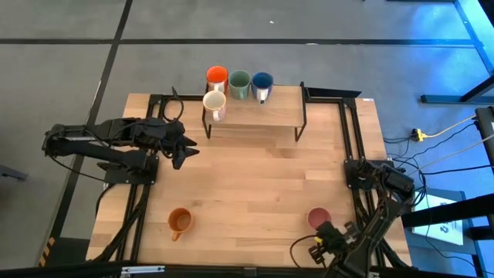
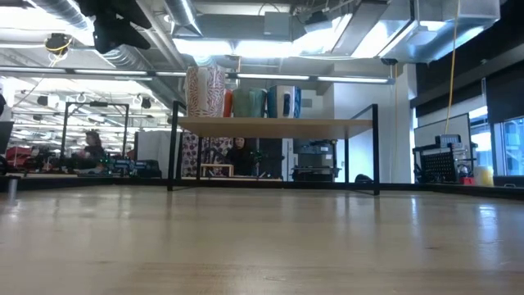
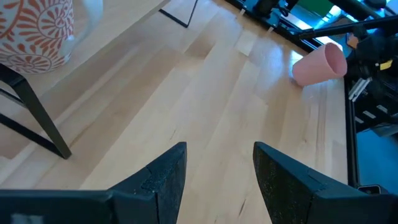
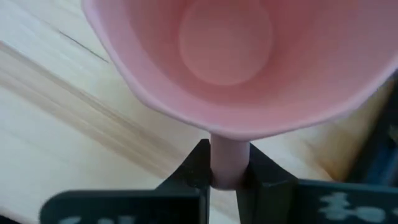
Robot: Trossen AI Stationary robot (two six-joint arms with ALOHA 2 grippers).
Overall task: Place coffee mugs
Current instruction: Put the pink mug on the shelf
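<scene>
Wooden table below me: my right gripper pinches the pink mug by its handle at five o'clock; my left gripper hovers spread at nine o'clock.

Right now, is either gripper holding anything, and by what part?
The right gripper is shut on the pink mug, clamping its handle. The left gripper is open and holds nothing.

no readable text, labels, brands or numbers on any mug, shelf or table
</scene>
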